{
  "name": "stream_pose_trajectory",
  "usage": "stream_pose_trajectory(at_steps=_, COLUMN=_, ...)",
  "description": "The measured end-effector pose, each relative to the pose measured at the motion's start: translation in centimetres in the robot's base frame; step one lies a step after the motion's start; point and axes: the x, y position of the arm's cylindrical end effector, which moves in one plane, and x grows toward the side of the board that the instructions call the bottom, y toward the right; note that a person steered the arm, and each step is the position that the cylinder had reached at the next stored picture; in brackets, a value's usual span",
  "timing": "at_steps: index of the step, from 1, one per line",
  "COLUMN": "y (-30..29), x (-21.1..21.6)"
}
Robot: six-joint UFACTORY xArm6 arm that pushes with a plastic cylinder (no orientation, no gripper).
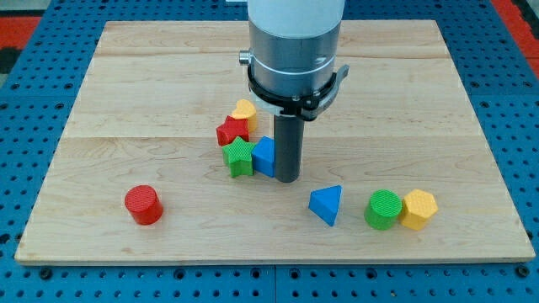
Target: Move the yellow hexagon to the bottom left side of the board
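The yellow hexagon (418, 209) lies near the bottom right of the wooden board (126, 93), touching a green cylinder (384, 209) on its left. My tip (287, 179) stands near the board's middle, far to the left of the hexagon and above it in the view. The tip is right beside a blue block (264, 156), on that block's right. The rod hangs from the large grey and white arm end (295, 50).
A cluster sits left of my tip: a green star (239, 158), a red star (232, 131) and a yellow block (245, 112). A blue triangle (327, 204) lies below and right of the tip. A red cylinder (144, 204) stands at the bottom left.
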Motion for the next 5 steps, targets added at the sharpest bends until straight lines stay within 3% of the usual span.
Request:
stream_pose_trajectory(at_steps=4, y=0.0, x=-5.8)
stream_pose_trajectory(at_steps=5, y=4.4, x=-2.7)
